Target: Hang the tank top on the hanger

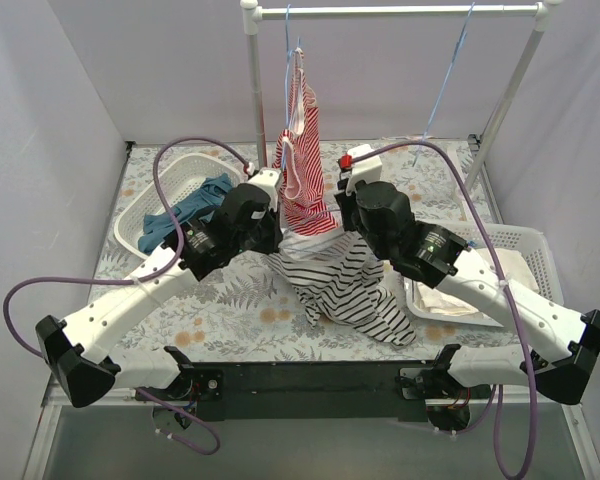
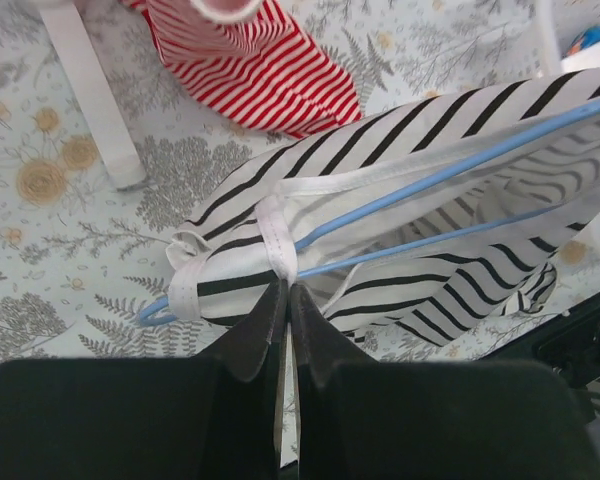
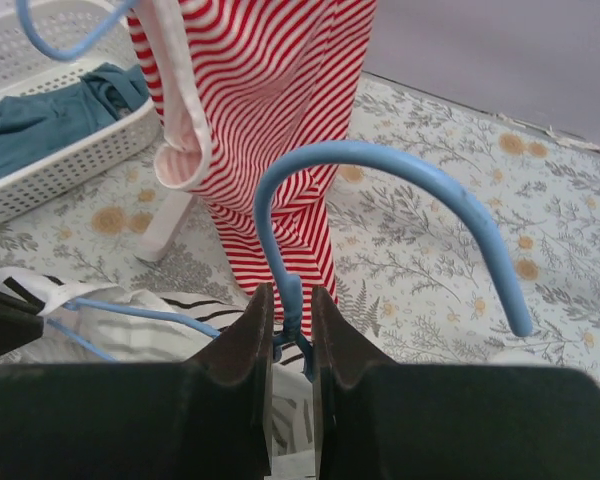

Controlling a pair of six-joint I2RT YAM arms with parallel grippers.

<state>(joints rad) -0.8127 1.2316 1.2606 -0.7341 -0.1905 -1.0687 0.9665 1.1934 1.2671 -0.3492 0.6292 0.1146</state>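
The tank top (image 1: 345, 285), white with thin black stripes, hangs bunched between my two grippers above the table. My left gripper (image 2: 286, 288) is shut on its white shoulder strap (image 2: 278, 235), beside the end of the pale-blue hanger (image 2: 440, 175), whose wire runs inside the top. My right gripper (image 3: 291, 293) is shut on the hanger's neck, just below its hook (image 3: 380, 165). In the top view the left gripper (image 1: 272, 232) and right gripper (image 1: 342, 215) are close together, with the top draped below them.
A red-and-white striped top (image 1: 302, 160) hangs on the rack's rail (image 1: 400, 10) right behind the grippers. Another blue hanger (image 1: 450, 80) hangs on the rail. A white basket (image 1: 145, 215) with a blue garment stands at the left, a white tray (image 1: 525, 250) at the right.
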